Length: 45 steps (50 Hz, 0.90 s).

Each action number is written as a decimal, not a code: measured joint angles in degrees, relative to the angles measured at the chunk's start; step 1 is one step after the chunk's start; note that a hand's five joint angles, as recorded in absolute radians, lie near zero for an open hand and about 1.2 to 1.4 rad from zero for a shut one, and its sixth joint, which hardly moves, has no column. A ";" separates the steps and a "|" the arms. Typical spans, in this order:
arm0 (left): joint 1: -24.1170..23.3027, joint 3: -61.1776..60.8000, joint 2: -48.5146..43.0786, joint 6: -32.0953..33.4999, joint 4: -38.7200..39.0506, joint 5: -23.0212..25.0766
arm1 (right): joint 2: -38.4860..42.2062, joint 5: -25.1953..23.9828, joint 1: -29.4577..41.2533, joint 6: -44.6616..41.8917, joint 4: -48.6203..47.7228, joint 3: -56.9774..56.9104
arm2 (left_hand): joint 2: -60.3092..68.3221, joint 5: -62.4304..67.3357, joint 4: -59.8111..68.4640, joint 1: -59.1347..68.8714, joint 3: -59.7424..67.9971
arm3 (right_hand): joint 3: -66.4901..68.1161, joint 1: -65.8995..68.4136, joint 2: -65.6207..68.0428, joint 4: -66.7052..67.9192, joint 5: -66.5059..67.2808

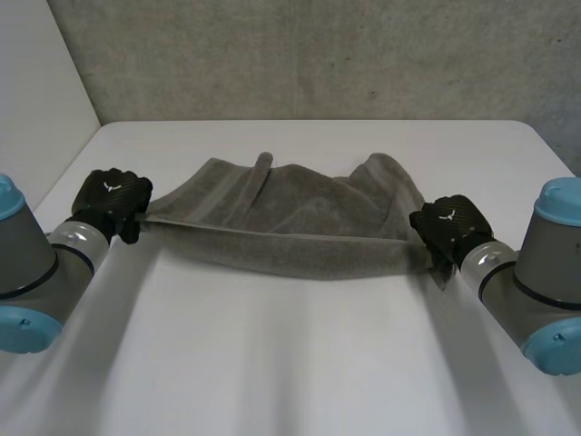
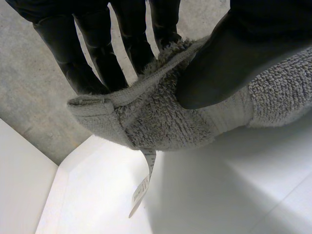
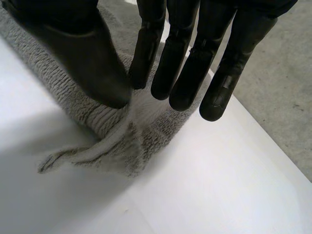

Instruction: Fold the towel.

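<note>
My head camera sits between and behind the arms [image 1: 41, 263], looking down and forward over the white counter [image 1: 290, 363] to the grey wall [image 1: 318, 54]. Each wrist camera looks along its own palm, very near its fingers [image 2: 102, 48]. With the head view, each shares one towel [image 1: 300, 218] corner: the left hand [image 1: 111, 195] end, the right hand [image 1: 449, 222] end.

towel [image 1: 290, 227] on table [image 1: 290, 363], left hand [image 1: 111, 196] at left end, right hand [image 1: 449, 225] opposite

Tag [image 2: 141, 193] print unreadable (too small), towel [image 1: 300, 213] underside hidden
</note>
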 measured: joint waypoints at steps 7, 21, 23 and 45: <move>-0.10 -0.02 -0.05 0.05 0.00 0.00 | -0.80 -0.09 -0.47 1.24 0.40 -0.20 | 0.00 0.00 0.00 0.00 0.00 | -31.04 -31.48 -30.83 -30.91 -32.64; -0.20 -0.08 -0.13 0.04 0.00 0.00 | 0.11 0.01 -0.58 1.17 0.75 -0.59 | 0.00 0.00 0.00 0.00 0.00 | -34.58 -35.10 -34.64 -35.09 -37.00; -0.16 -0.07 -0.13 0.03 0.00 0.00 | 0.63 -0.06 -0.64 1.11 0.69 -0.73 | 0.00 0.00 0.00 0.00 0.00 | -34.57 -35.05 -34.63 -35.03 -36.66; -0.12 0.12 5.31 -0.97 -0.63 -0.04 | -4.70 0.43 -2.67 0.85 7.10 -7.52 | 0.00 0.00 0.00 0.01 0.03 | 14.15 14.29 13.57 14.71 14.82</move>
